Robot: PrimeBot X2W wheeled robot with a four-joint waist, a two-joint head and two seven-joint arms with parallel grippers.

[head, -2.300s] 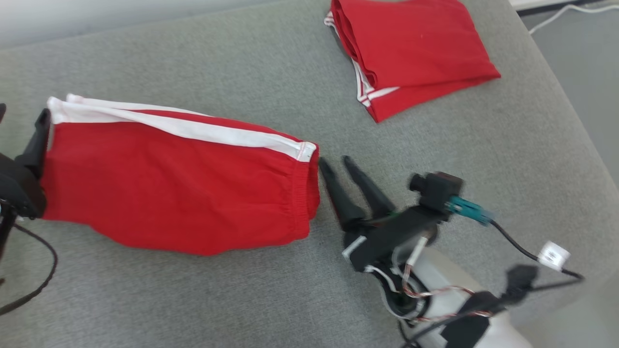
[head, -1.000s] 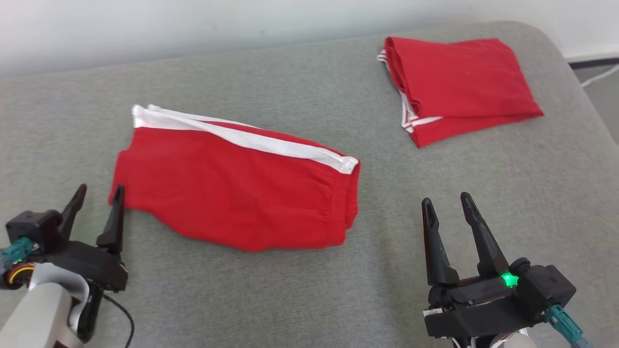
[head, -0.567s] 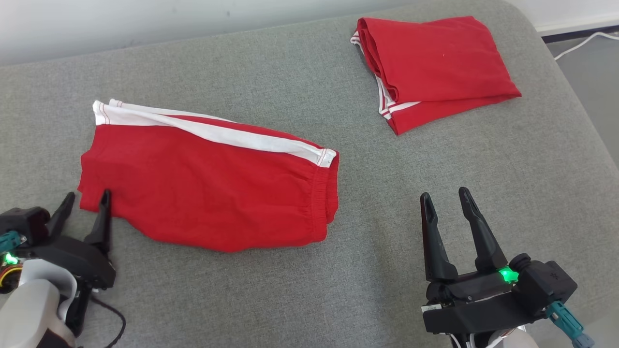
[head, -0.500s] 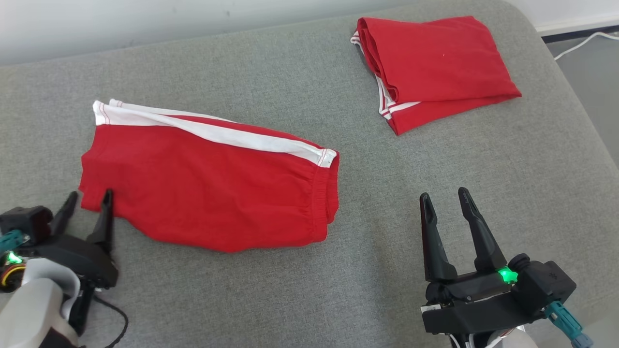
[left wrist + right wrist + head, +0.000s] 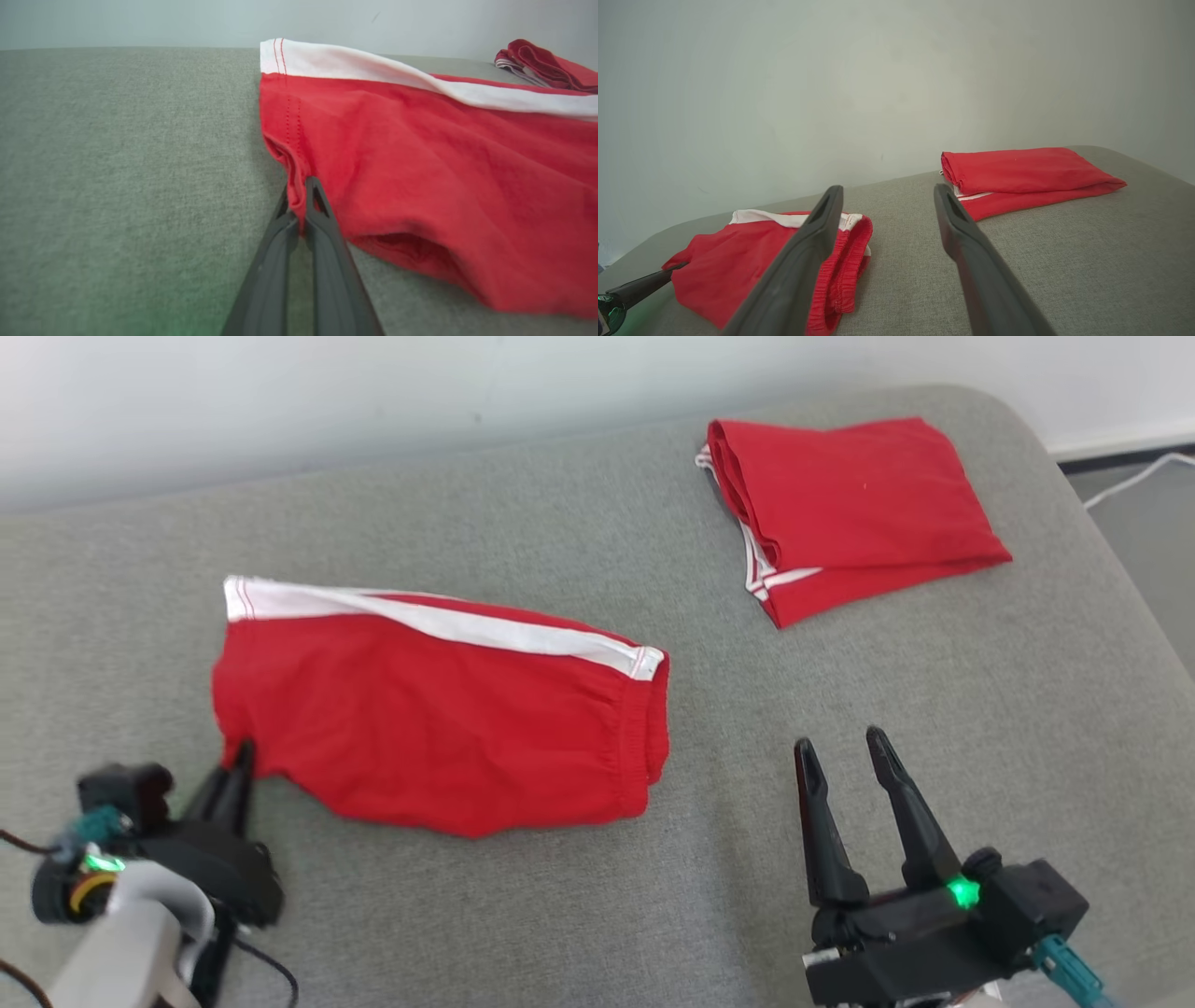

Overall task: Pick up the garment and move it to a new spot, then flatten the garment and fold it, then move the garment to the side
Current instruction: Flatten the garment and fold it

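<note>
Looks like the left gripper (image 5: 243, 756) is pinching the red shorts (image 5: 448, 709) by the lower-left corner while the right gripper (image 5: 838, 743) is hovering spread wide, so pulling that corner nearer along the table is probably coming next.

A grey cushion (image 5: 971, 681) bears red shorts (image 5: 439, 719) with a white stripe, left of middle, and a folded garment (image 5: 859, 504) far right

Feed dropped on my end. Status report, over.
Left gripper shut on red shorts, near-left corner. Right gripper open, off the cloth. Folded red garment lies far right, apart, not in the way.
</note>
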